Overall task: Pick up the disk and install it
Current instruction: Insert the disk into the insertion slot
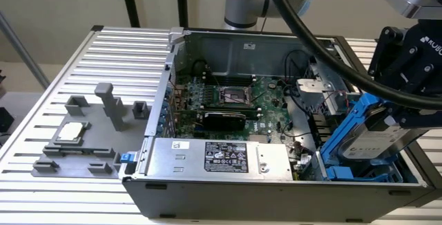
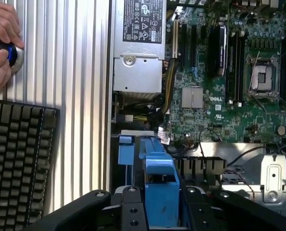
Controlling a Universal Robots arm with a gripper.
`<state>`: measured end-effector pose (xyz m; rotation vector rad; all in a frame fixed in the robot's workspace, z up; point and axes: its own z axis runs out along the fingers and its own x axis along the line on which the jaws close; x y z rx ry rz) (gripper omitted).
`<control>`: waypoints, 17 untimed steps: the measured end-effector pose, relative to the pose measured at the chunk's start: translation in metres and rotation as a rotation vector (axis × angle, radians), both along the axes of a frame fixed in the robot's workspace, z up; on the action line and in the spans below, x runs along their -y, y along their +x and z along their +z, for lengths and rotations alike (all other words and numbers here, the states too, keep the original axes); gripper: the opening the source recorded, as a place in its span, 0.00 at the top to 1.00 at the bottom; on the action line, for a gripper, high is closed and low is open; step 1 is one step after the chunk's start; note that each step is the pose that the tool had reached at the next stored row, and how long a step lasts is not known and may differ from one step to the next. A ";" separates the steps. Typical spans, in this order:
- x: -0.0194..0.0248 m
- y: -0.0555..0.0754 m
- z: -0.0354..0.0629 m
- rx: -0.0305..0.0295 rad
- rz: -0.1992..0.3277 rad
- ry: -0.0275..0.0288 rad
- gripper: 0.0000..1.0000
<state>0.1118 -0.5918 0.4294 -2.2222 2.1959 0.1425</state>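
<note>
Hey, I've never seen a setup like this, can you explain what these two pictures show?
One robot arm is at work on an opened computer case. The exterior view comes from a camera off the arm; the wrist view rides on the arm's wrist, looking down.

At the exterior view's right, the gripper is at the disk, a drive in a blue frame, which is tilted over the case's drive bay and seems to be held.

A grey holder tray sits beside the case on a slatted table. The wrist view also catches a keyboard and a person's hands.
</note>
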 end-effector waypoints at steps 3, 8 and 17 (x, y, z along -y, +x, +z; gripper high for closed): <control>0.0007 0.001 0.0010 -0.0169 0.000 -0.0005 1.00; 0.0025 0.005 0.0013 -0.0407 0.000 -0.0006 1.00; 0.0036 0.011 -0.0042 -0.0531 0.000 0.0015 1.00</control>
